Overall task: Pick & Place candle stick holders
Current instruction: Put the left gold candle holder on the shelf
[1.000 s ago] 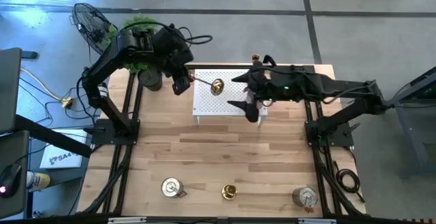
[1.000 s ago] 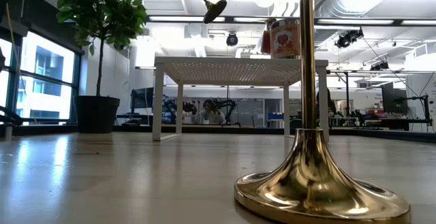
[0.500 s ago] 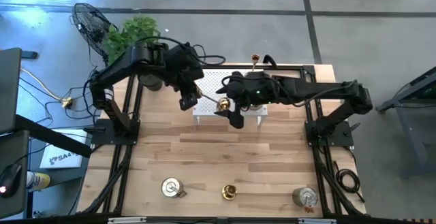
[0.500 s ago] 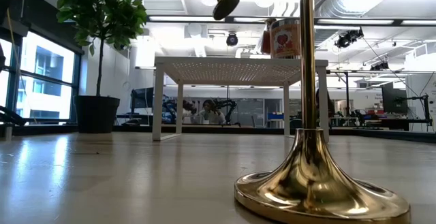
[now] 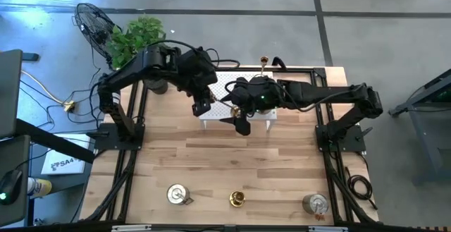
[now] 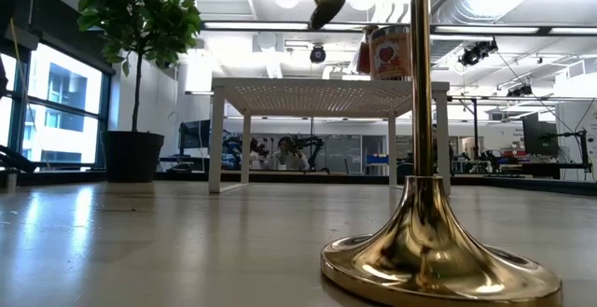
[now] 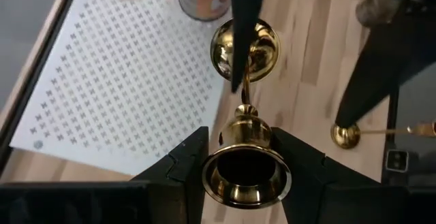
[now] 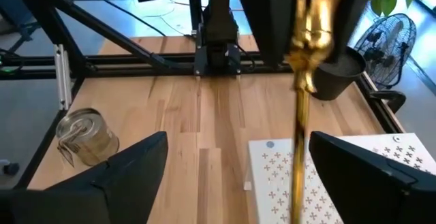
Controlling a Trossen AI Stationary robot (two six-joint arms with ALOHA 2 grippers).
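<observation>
Left gripper [image 7: 242, 169], clamped on a brass candle stick holder [image 7: 244, 142] above the white perforated stand [image 5: 224, 84], meets the wide-open right gripper [image 8: 231, 163] closing in, while one holder on the table remains unplaced.

Even, bright overhead light across the wooden table [image 5: 211, 161] in the high view, soft short shadows under the arms, grey floor slightly blown out top left. Low view is backlit: ceiling strip lights [image 6: 280, 25] and the left window [image 6: 51, 111] glare, tabletop shows a pale sheen, the near brass candlestick [image 6: 424, 242] is large with bright specular streaks, and the far room is hazy. In the wrist views the dark fingers [image 7: 184, 163] and [image 8: 129, 169] are blurred and underexposed, and the held brass candlestick cup [image 7: 245, 166] shows hot highlights.
</observation>
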